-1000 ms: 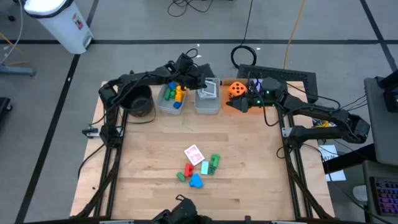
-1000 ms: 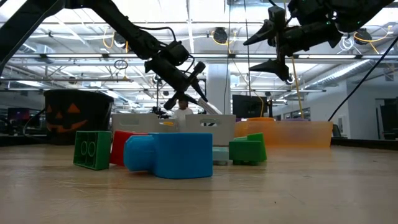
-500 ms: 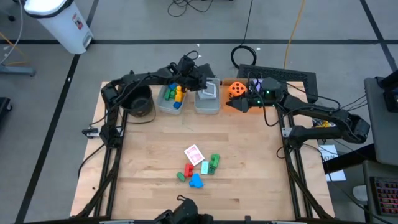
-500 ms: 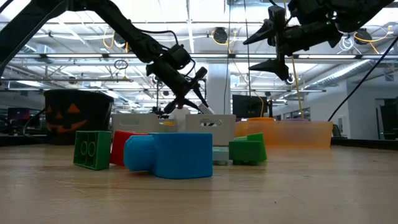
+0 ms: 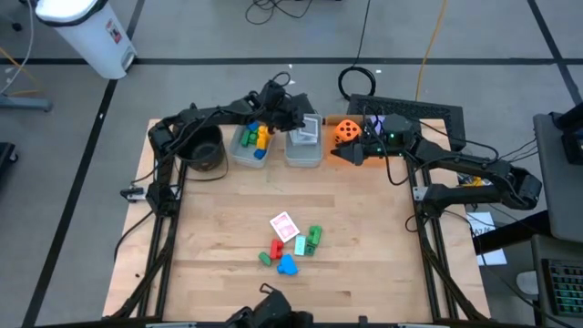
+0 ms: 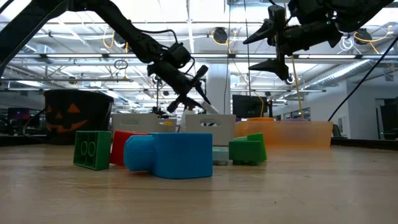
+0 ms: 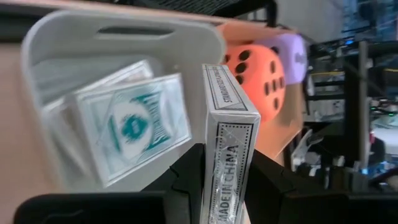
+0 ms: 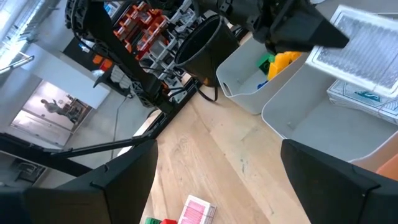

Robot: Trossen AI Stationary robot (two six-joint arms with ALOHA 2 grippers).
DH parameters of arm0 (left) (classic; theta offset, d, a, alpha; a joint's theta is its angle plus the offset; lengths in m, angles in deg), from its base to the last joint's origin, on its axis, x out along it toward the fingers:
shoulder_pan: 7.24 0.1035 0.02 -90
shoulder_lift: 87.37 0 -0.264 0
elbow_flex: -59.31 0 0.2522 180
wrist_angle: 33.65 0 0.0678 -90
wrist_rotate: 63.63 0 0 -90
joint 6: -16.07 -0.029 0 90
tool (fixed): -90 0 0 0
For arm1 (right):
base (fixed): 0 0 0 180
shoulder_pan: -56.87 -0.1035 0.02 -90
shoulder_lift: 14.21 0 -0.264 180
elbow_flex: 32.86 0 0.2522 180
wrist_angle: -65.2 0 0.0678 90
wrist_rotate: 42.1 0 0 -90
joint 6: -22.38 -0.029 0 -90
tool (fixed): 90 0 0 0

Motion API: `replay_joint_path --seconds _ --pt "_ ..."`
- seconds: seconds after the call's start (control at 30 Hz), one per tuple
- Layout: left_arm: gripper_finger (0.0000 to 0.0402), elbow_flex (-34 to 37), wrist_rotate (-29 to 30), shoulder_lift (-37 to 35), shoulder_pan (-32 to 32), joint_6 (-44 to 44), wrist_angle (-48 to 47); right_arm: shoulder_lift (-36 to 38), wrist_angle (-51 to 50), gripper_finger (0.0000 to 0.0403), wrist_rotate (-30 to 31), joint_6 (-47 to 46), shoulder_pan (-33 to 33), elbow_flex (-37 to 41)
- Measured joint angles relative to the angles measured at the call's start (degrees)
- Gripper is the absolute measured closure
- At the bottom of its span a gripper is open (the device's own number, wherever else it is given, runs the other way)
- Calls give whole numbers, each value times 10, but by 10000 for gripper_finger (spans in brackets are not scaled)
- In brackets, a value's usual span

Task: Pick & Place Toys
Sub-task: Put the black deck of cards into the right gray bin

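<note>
Here the left gripper (image 7: 227, 186) pinches a card box (image 7: 225, 134) by its flat faces above the clear bin (image 7: 50, 56); stiff, light, probably slick (film-wrapped). Right gripper (image 5: 357, 137) spread.

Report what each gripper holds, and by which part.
Left gripper pinches a card box by its flat faces, near one end. Right gripper holds nothing.

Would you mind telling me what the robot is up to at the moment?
It is sorting toys into bins. The left gripper holds a boxed card deck on edge above the clear bin that already holds cards. The right gripper hangs open above the orange tray, where the orange die sits. A red card and several blocks are left mid-table.
</note>
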Motion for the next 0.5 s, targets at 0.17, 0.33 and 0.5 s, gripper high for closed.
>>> replay_joint_path --seconds 0.17,0.33,0.5 --pt "309 0 0 0 4 8 25 0 0 74 0 -6 0 0" --pt "309 0 1 0 7 3 -2 0 0 74 0 -8 0 0" --pt "309 0 0 0 6 -10 -2 0 0 74 0 -7 0 0"
